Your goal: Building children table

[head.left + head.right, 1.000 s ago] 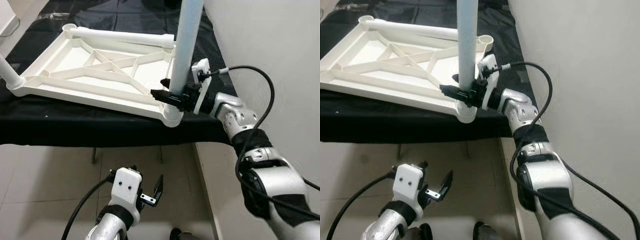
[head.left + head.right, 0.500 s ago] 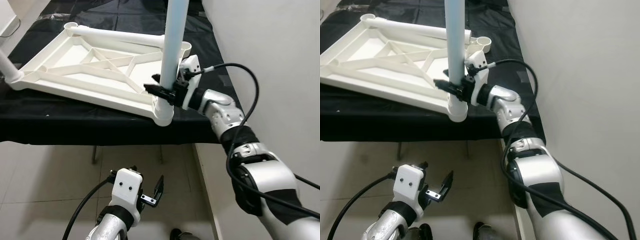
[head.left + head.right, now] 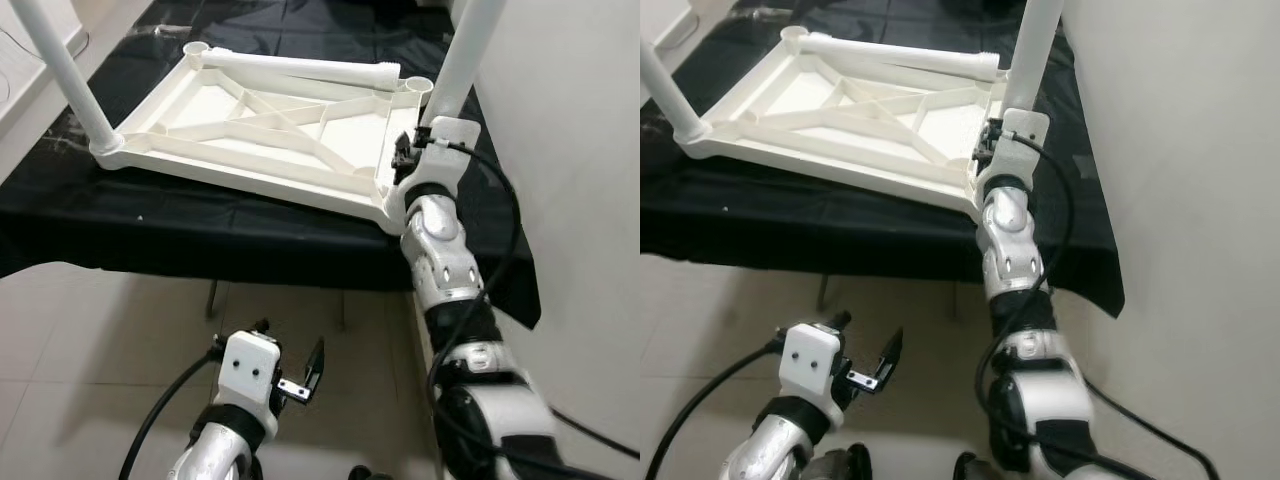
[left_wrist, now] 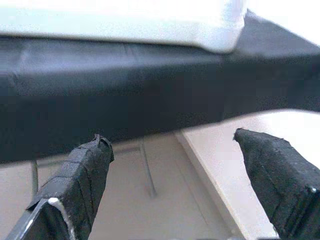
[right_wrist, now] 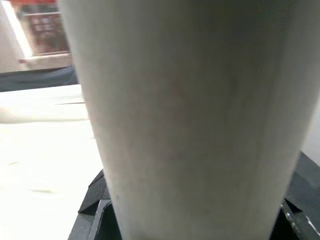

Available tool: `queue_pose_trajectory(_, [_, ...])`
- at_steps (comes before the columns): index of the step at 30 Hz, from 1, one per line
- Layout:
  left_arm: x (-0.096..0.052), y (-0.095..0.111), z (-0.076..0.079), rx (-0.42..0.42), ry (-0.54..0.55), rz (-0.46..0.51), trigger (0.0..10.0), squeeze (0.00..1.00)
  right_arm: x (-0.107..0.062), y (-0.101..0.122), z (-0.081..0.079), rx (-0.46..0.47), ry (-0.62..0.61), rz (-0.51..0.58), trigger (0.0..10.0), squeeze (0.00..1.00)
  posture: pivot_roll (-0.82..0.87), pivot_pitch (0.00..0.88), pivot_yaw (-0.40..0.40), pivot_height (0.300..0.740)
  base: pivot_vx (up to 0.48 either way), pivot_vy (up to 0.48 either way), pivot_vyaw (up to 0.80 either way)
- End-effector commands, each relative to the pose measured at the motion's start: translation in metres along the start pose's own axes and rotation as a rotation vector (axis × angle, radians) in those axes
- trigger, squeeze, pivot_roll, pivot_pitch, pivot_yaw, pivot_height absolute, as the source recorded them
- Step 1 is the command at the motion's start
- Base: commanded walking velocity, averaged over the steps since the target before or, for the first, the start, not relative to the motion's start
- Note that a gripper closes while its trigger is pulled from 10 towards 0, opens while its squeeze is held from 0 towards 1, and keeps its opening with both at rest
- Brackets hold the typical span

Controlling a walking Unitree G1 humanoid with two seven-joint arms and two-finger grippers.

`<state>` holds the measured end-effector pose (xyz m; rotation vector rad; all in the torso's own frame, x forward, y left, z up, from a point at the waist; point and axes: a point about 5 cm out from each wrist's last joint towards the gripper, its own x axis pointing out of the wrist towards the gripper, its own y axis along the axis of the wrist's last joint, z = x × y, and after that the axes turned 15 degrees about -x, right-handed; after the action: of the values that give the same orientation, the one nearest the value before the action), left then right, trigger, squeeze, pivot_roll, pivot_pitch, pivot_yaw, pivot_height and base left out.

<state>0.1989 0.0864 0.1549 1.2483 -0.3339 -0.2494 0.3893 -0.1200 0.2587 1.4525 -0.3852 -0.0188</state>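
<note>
The right gripper (image 3: 405,165) has its fingers closed around a white plastic table leg (image 3: 462,55) standing in the upturned white plastic tabletop (image 3: 265,125). The left gripper (image 3: 300,375) hangs low, fingers spread apart, holding nothing.

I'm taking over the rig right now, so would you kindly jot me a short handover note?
Right gripper: shut on the white leg standing in the near right corner socket of the upside-down white tabletop, which lies on the black-covered table.
Left gripper: open, idle, low over the tiled floor in front of the table.
Done: another leg stands in the near left corner.
Left: a loose leg lies along the far edge; both far corner sockets look unfilled. I cannot tell whether the held leg is fully seated.
</note>
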Motion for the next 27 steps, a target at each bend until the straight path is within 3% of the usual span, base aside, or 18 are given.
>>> queue_pose_trajectory(1, [-0.003, 0.004, 0.002, 0.009, 0.006, 0.026, 10.0, 0.0, -0.009, -0.039, 0.005, 0.021, -0.049, -0.178, 0.0, 0.0, 0.1, 0.259, -0.054, 0.74, 0.0, 0.0, 0.0])
queue_pose_trajectory(5, [-0.003, 0.012, 0.009, 0.028, -0.023, 0.064, 10.0, 0.0, -0.014, -0.04, -0.008, 0.021, -0.081, -0.201, 0.0, 0.0, 0.1, 0.258, -0.056, 0.74, 0.0, 0.0, 0.0])
queue_pose_trajectory(6, [-0.001, 0.017, 0.014, 0.036, -0.048, 0.087, 10.0, 0.0, -0.014, -0.04, -0.013, 0.025, -0.056, -0.192, 10.0, 0.0, 0.1, 0.25, -0.061, 0.74, 0.0, 0.0, 0.0])
queue_pose_trajectory(7, [0.0, 0.021, 0.018, 0.041, -0.065, 0.103, 10.0, 0.0, -0.014, -0.04, -0.015, 0.03, -0.036, -0.185, 10.0, 0.0, 0.1, 0.25, -0.061, 0.74, 0.0, 0.0, 0.0])
queue_pose_trajectory(8, [0.002, 0.025, 0.022, 0.045, -0.085, 0.12, 10.0, 0.0, -0.014, -0.036, -0.015, 0.044, -0.005, -0.155, 10.0, 0.54, 0.09, 0.246, -0.064, 0.74, 0.0, 0.0, 0.0])
queue_pose_trajectory(10, [0.002, 0.028, 0.025, 0.048, -0.097, 0.131, 10.0, 0.0, -0.014, -0.034, -0.015, 0.052, 0.014, -0.135, 10.0, 0.54, 0.09, 0.246, -0.064, 0.74, 0.0, 0.0, 0.0])
queue_pose_trajectory(11, [0.003, 0.029, 0.027, 0.045, -0.105, 0.138, 10.0, 0.0, -0.013, -0.031, -0.013, 0.071, 0.056, -0.109, 10.0, 1.0, 0.09, 0.241, -0.064, 0.74, 0.0, 0.0, 0.0])
queue_pose_trajectory(14, [0.004, 0.03, 0.03, 0.044, -0.117, 0.145, 10.0, 0.0, -0.006, -0.028, -0.001, 0.033, 0.112, -0.048, 10.0, 1.0, 0.09, 0.237, -0.067, 0.74, 0.0, 0.0, 0.0])
queue_pose_trajectory(15, [0.004, 0.03, 0.031, 0.049, -0.123, 0.143, 10.0, 0.0, -0.002, -0.026, 0.0, 0.082, 0.216, -0.032, 10.0, 0.0, 0.09, 0.236, -0.066, 0.74, 0.0, 0.0, 0.0])
queue_pose_trajectory(16, [0.004, 0.029, 0.031, 0.049, -0.127, 0.14, 10.0, 0.0, 0.001, -0.024, 0.002, 0.117, 0.296, -0.01, 10.0, 0.0, 0.09, 0.232, -0.067, 0.74, 0.0, 0.0, 0.0])
queue_pose_trajectory(17, [0.004, 0.029, 0.031, 0.049, -0.127, 0.14, 10.0, 0.0, 0.001, -0.024, 0.002, 0.117, 0.296, -0.01, 10.0, 0.0, 0.09, 0.232, -0.067, 0.74, 0.0, 0.0, 0.0])
queue_pose_trajectory(20, [0.005, 0.029, 0.031, 0.058, -0.127, 0.14, 10.0, 0.0, 0.007, -0.019, 0.002, 0.211, 0.561, 0.015, 10.0, 0.0, 0.08, 0.229, -0.067, 0.74, 0.0, 0.0, 0.0])
queue_pose_trajectory(21, [0.005, 0.028, 0.032, 0.056, -0.132, 0.135, 10.0, 0.0, 0.008, -0.019, 0.004, 0.213, 0.676, 0.011, 10.0, 0.0, 0.08, 0.225, -0.061, 0.74, 0.0, 0.0, 0.0])
queue_pose_trajectory(22, [0.005, 0.028, 0.032, 0.056, -0.132, 0.135, 10.0, 0.0, 0.008, -0.019, 0.004, 0.213, 0.676, 0.011, 10.0, 0.0, 0.08, 0.225, -0.061, 0.74, 0.0, 0.0, 0.0])
queue_pose_trajectory(23, [0.005, 0.026, 0.033, 0.051, -0.136, 0.129, 10.0, 0.0, 0.009, -0.018, 0.006, 0.208, 0.757, 0.014, 10.0, 0.0, 0.08, 0.222, -0.063, 0.74, 0.0, 0.0, 0.0])
queue_pose_trajectory(25, [0.006, 0.024, 0.035, 0.052, -0.144, 0.121, 10.0, 0.0, 0.005, -0.011, 0.005, 0.229, 1.024, 0.045, 10.0, 0.0, 0.08, 0.22, -0.07, 0.74, 0.0, 0.0, 0.0])
queue_pose_trajectory(26, [0.006, 0.024, 0.035, 0.052, -0.144, 0.121, 10.0, 0.0, 0.005, -0.011, 0.005, 0.229, 1.024, 0.045, 10.0, 0.0, 0.08, 0.22, -0.07, 0.74, 0.0, 0.0, 0.0])
queue_pose_trajectory(27, [0.006, 0.024, 0.036, 0.054, -0.147, 0.119, 10.0, 0.0, 0.003, -0.008, 0.005, 0.229, 1.107, 0.065, 10.0, 0.0, 0.08, 0.22, -0.07, 0.74, 0.0, 0.0, 0.0])
